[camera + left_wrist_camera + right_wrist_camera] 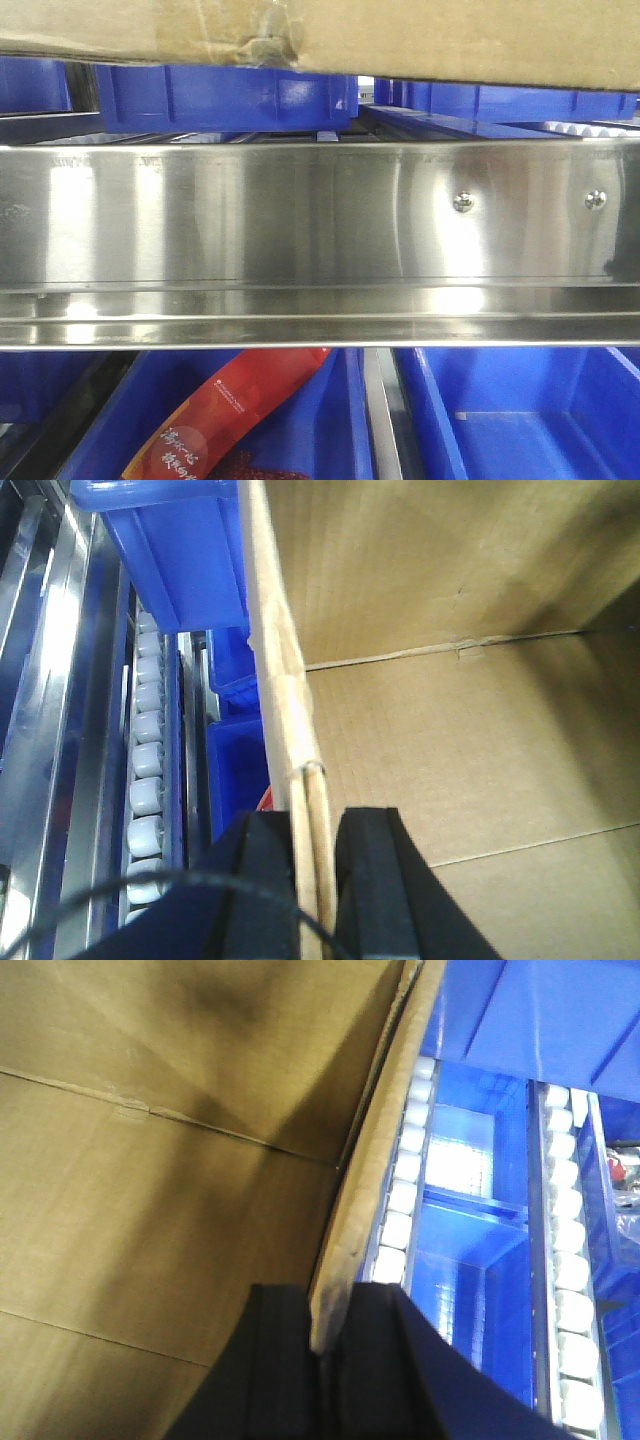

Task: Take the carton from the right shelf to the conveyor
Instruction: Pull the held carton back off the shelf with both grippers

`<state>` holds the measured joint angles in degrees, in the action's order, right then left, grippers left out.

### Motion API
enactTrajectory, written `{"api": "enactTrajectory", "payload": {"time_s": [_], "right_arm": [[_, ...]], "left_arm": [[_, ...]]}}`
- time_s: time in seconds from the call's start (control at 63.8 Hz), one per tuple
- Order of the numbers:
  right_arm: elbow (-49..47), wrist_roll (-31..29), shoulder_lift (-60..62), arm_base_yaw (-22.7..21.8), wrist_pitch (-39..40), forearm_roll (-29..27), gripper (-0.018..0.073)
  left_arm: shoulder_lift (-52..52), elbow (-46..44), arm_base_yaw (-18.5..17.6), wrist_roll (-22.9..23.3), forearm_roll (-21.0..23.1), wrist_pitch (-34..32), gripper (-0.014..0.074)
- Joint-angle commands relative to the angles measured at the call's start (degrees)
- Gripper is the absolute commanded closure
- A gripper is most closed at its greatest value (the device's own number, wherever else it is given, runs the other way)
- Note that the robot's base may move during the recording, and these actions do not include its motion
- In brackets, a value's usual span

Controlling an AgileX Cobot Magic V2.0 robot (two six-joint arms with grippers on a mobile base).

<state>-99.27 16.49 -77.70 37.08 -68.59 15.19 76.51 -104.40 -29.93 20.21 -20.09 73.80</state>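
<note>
The brown carton fills the top of the front view, its underside hanging above the right shelf's shiny steel rail. In the left wrist view my left gripper is shut on the carton's left wall, one black finger outside and one inside the open carton. In the right wrist view my right gripper is shut on the carton's right wall, with the carton's inside to its left. The conveyor is out of view.
Blue plastic bins sit behind the rail, and more blue bins stand below it; one holds a red packet. White roller tracks run beside the carton on the left, and other roller tracks on the right.
</note>
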Motion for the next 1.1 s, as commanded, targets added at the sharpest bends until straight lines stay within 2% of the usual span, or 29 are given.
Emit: {"api": "enactTrajectory", "payload": {"time_s": [0.0, 1.082], "right_arm": [[-0.1, -0.8, 0.1, 0.0, 4.8, -0.6, 0.0628], [-0.1, -0.8, 0.1, 0.0, 6.5, -0.6, 0.0628]], "left_arm": [[-0.9, -0.4, -0.6, 0.0, 2.8, -3.8, 0.0614], [-0.9, -0.4, -0.6, 0.0, 2.8, -3.8, 0.0614]]}}
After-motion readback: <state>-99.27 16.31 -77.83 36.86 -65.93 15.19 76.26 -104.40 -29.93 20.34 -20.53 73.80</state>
